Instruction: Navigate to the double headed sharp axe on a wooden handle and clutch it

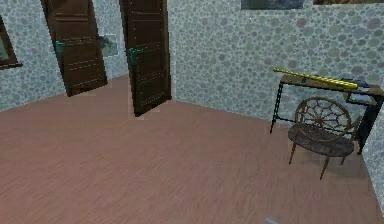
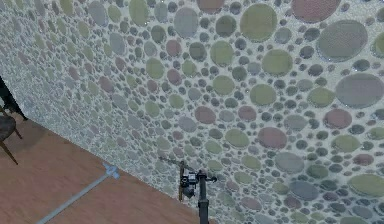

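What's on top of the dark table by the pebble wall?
A long yellow object lies along the table top. The wooden chair covers part of the space beneath.

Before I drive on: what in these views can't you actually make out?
- Forward view: the long yellow thing on the table is too small to tell whether it is the axe; no blades can be made out.
- Forward view: the table is cut off by the right edge, and the chair hides part of its underside.
- Arm side view: dark legs are cut off by the left edge.

dark side table (image 1: 274,108) | long yellow object (image 1: 315,79) on top; wooden floor (image 1: 150,160) | chair (image 1: 320,132)
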Motion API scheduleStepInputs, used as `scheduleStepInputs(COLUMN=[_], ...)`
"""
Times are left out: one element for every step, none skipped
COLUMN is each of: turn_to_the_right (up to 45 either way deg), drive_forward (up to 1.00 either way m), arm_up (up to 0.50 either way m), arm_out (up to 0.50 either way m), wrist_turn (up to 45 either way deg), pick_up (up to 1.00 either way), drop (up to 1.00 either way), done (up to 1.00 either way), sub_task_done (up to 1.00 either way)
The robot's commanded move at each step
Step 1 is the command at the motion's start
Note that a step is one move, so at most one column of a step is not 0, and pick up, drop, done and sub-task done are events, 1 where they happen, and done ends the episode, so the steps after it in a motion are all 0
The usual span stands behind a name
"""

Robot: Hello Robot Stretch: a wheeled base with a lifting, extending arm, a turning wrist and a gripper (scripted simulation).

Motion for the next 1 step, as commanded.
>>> scheduleStepInputs(turn_to_the_right=[0.0], drive_forward=[0.0], arm_up=[0.0], arm_out=[0.0], wrist_turn=[0.0], pick_up=[0.0], drop=[0.0], done=[1.0], sub_task_done=[0.0])
